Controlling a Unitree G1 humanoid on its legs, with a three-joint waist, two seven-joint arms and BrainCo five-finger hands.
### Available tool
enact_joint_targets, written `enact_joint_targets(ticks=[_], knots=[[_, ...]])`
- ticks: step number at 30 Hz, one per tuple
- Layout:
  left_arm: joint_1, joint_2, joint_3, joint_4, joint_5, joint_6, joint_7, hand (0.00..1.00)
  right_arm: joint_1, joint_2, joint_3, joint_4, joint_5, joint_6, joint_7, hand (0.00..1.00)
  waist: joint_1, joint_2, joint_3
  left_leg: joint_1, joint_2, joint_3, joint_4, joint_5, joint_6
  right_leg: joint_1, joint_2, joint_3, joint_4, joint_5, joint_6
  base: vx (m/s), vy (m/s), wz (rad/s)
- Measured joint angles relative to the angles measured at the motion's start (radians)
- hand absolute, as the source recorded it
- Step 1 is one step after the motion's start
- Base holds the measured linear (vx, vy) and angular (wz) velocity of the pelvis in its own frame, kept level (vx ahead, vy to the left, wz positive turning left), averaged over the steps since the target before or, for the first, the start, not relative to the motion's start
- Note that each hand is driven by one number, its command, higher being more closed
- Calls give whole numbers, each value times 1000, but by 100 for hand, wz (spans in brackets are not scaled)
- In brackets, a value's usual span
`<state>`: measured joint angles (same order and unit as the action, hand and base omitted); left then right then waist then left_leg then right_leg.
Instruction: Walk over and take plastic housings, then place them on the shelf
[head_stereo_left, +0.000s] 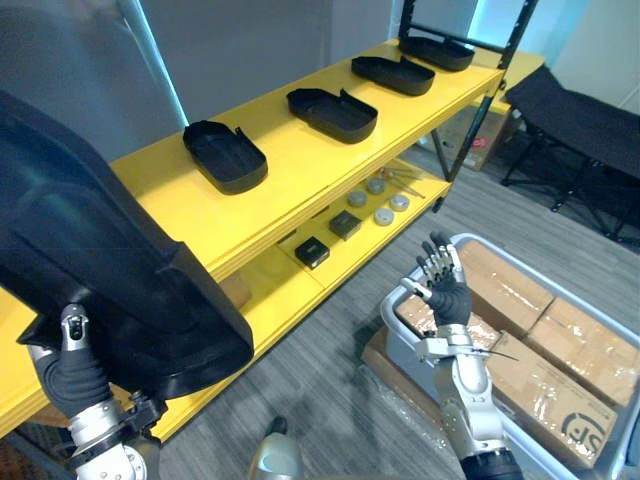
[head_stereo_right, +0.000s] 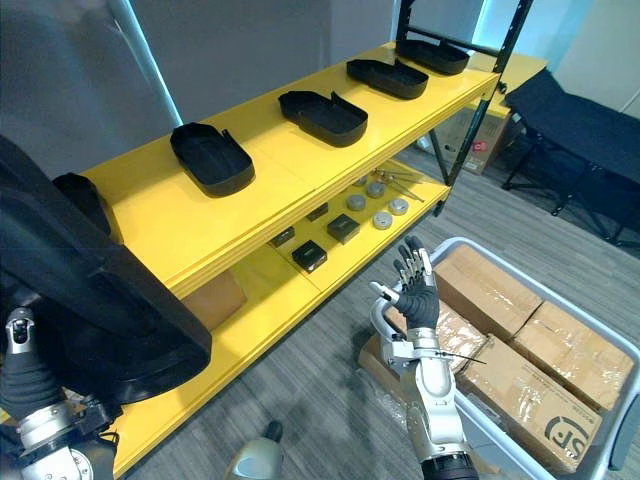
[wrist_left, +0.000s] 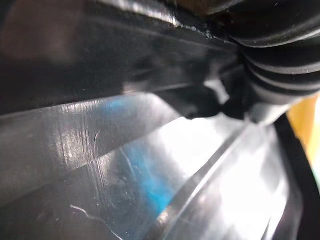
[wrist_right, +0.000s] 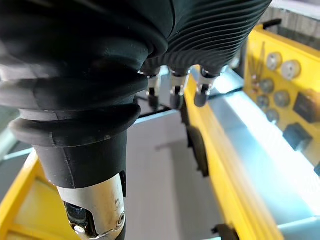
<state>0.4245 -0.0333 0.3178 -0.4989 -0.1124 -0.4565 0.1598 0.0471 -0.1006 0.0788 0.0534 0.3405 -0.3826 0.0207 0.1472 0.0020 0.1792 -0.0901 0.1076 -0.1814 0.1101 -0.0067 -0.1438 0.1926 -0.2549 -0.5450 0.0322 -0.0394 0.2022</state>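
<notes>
Housing (head_stereo_left: 110, 250), black plastic, large: far left, over the end of the yellow shelf (head_stereo_left: 300, 175), carried on the left hand (head_stereo_left: 72, 375); grip cannot be told. 5 smaller housings (head_stereo_left: 225, 155) sit in a row on the top board. Right hand (head_stereo_left: 445, 285): spread, empty, raised above a grey bin (head_stereo_right: 377, 318) of cardboard boxes (head_stereo_left: 545, 370).

Head stereo pair down on shelf (head_stereo_left: 290, 165) — wrist cameras close-up

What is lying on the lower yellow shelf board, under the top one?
Small black boxes, round grey discs, thin metal rods and a brown cardboard box. The top yellow board covers the back, and the near black plastic housing hides its left end.
</notes>
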Motion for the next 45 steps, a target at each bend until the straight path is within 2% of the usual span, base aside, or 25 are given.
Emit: enact_joint_targets(ticks=[1,4,11,16,18,19,20,21,22,24,26,27,28,29,30,31,32,33,34,35,36,38,39,43,45], knots=[[-21,18,-23,1,3,0,6,100,21,-5,-14,-20,-1,-6,6,0,-5,-4,1,-9,-10,-11,2,4,5,-28,27,139,34,-59,-17,-17,-35,55],[-79,52,-65,12,4,-8,-10,100,69,-7,-61,-75,12,-13,10,0,-46,-19,2,-35,-50,-86,-1,19,3,-51,59,280,100,-144,-61,38,-82,76],[-112,93,-103,59,2,-22,-9,100,50,-7,-71,-76,-41,-21,26,0,-49,-24,9,-8,-39,-85,10,28,-3,-20,72,272,159,-157,-83,22,-35,22],[-113,92,-103,112,6,-17,13,100,13,-5,-71,-75,-38,-41,65,0,-54,-20,75,4,-14,-54,90,24,-6,5,99,277,225,-197,-108,-114,-30,-1],[-108,68,-102,126,6,3,25,100,15,-3,-72,-65,-29,-49,91,0,-62,4,100,2,13,-24,103,26,-7,20,121,257,244,-223,-113,-247,-63,35],[-98,53,-102,126,5,15,27,100,17,-2,-70,-53,-27,-49,93,0,-67,14,105,0,22,5,91,40,10,23,125,242,263,-237,-121,-250,-59,57],[-80,40,-102,126,3,21,27,100,20,0,-69,-29,-17,-48,97,0,-71,30,110,0,48,79,59,43,70,22,127,220,272,-243,-127,-246,-76,59],[-74,37,-103,126,1,24,25,100,25,-1,-71,-25,-8,-48,97,0,-77,31,109,-2,64,129,48,30,91,25,128,206,268,-243,-127,-197,-88,100],[-72,30,-107,126,0,31,16,100,33,-6,-82,-24,0,-51,91,0,-94,26,106,-22,83,215,34,-5,144,23,115,180,262,-240,-139,-223,-21,121],[-67,25,-124,128,-5,40,10,100,28,-13,-112,-6,6,-56,90,0,-98,39,89,-78,106,304,45,-10,155,-22,80,123,268,-225,-151,-145,116,86],[-65,25,-129,129,-28,46,2,100,17,-20,-125,13,24,-54,90,0,-92,46,79,-101,78,360,134,4,170,-60,5,108,270,-185,-119,-44,192,26],[-64,25,-136,129,-38,45,-8,100,21,-20,-125,9,26,-54,88,0,-102,46,77,-99,79,362,211,15,200,-81,-38,107,281,-167,-92,2,211,29],[-51,26,-153,133,-37,45,-19,100,31,-26,-126,0,30,-53,86,0,-107,67,64,-93,90,371,270,73,238,-107,-53,114,312,-166,-83,-9,240,33],[-56,28,-166,142,-38,45,-24,100,31,-32,-131,1,31,-52,84,0,-114,75,60,-109,68,396,281,82,244,-126,-61,135,324,-177,-80,-52,126,49],[-65,29,-189,174,-38,46,-32,100,32,-30,-135,10,31,-43,84,0,-121,74,57,-120,56,423,245,115,281,-159,-37,179,340,-201,-116,-76,19,47],[-68,28,-193,186,-38,46,-36,100,32,-26,-135,10,30,-42,84,0,-121,71,56,-122,45,423,207,144,291,-181,-4,195,344,-211,-139,-113,-85,84],[-73,27,-194,204,-37,48,-48,100,36,-17,-142,10,32,-44,85,0,-135,58,55,-127,4,399,127,237,281,-187,27,221,312,-226,-187,-116,-25,107],[-73,21,-198,206,-38,47,-56,100,45,1,-158,18,38,-45,87,0,-143,33,53,-107,-21,392,82,261,272,-172,-12,178,269,-194,-161,-119,26,89],[-62,25,-198,206,-41,45,-57,100,45,5,-158,26,38,-46,87,0,-126,28,56,-99,1,414,137,199,275,-170,-15,179,263,-184,-152,-67,119,48],[-43,32,-193,209,-44,45,-59,100,55,8,-157,29,38,-48,87,0,-124,33,53,-72,40,441,218,116,230,-145,-22,167,246,-176,-146,-32,98,23],[-35,31,-195,216,-44,45,-65,100,71,6,-159,29,39,-59,87,0,-136,46,42,-22,61,471,219,94,207,-126,-32,149,236,-172,-139,0,109,42],[-33,29,-212,220,-43,45,-79,100,82,2,-162,33,39,-71,86,0,-144,70,25,39,58,493,141,80,186,-121,-49,130,231,-166,-118,28,219,56],[-45,31,-224,224,-40,46,-106,100,83,7,-171,38,38,-74,83,0,-156,91,8,52,38,555,82,71,172,-116,-64,97,221,-145,-84,75,291,68],[-64,60,-261,225,-37,56,-148,100,69,46,-175,45,27,-74,63,0,-159,66,9,99,-26,574,-67,64,161,-49,-75,23,130,-52,-20,86,214,59],[-61,75,-260,225,-37,61,-146,100,49,47,-167,46,28,-76,63,0,-158,61,8,128,-37,576,-104,54,120,-31,-76,23,113,-41,-18,39,156,4]])
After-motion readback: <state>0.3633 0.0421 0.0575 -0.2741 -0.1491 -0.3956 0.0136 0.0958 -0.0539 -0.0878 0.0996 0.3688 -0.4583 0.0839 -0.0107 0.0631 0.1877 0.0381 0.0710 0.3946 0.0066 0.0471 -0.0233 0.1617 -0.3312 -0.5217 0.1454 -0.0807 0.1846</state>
